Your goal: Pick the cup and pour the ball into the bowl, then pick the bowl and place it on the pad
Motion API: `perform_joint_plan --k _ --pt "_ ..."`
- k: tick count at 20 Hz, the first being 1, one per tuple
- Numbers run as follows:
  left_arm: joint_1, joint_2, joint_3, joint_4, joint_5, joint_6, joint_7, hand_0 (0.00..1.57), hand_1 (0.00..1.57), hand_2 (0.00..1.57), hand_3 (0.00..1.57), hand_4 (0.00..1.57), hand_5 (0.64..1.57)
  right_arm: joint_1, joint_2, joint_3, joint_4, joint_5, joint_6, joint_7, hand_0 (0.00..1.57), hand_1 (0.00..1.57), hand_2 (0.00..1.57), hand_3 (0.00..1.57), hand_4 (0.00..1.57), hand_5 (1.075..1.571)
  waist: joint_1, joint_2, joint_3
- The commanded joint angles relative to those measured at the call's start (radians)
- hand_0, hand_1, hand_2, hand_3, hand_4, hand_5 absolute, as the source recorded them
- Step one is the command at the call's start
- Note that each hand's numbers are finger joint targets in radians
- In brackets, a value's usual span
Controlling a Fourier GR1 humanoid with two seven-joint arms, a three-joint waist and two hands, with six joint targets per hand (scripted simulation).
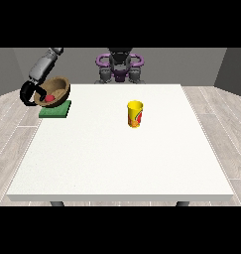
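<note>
A brown wooden bowl (57, 89) is tilted above the green pad (56, 110) at the table's far left edge. Inside the bowl lies a red ball (50, 98). The black hand at the view's left (29, 93) has its fingers curled round the bowl's left rim and holds it a little above the pad. A yellow cup (135, 113) with a red and green mark stands upright near the middle of the table, apart from the hand. No hand shows at the view's right.
The white table (122, 163) stretches wide in front of the cup. The grey arm (43, 64) comes down from the upper left. The robot's torso (119, 67) is behind the far edge.
</note>
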Motion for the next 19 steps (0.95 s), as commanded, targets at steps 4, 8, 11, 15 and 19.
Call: perform_joint_plan --k 4,8,11,15,19 --pt "0.030 0.010 0.034 -0.035 0.028 -0.012 -0.025 0.00 0.00 0.00 0.00 0.00 1.518 0.014 -0.097 -0.107 0.079 -0.055 -0.104 0.025 1.53 1.53 1.52 1.28 0.00 1.567 0.026 0.047 -0.0002" --pt "0.017 0.038 0.041 -0.100 0.074 -0.007 0.056 0.00 0.00 0.00 0.00 0.00 1.516 -0.008 -0.110 -0.125 0.124 -0.074 -0.062 0.019 0.74 0.74 0.69 1.05 0.00 1.538 0.044 0.046 0.0011" --pt "0.033 0.066 0.061 -0.089 0.070 -0.001 0.045 0.00 0.00 0.00 0.00 0.00 1.517 0.014 -0.127 -0.127 0.127 -0.076 -0.038 -0.001 0.69 0.69 0.57 1.02 0.00 1.535 0.020 0.055 0.0007" --pt "0.031 0.038 0.034 -0.069 0.070 -0.008 0.039 0.00 0.00 0.00 0.00 0.00 1.515 -0.065 -0.147 -0.121 0.097 -0.080 -0.041 0.059 0.42 0.42 0.47 0.59 0.00 1.500 0.016 0.047 -0.0002" --pt "0.071 0.003 0.009 -0.043 0.039 0.022 0.035 0.00 0.00 0.00 0.00 0.00 1.515 -0.086 -0.174 -0.112 0.086 -0.089 0.007 0.149 0.13 0.13 0.28 0.38 0.00 1.467 0.003 -0.044 -0.0014"
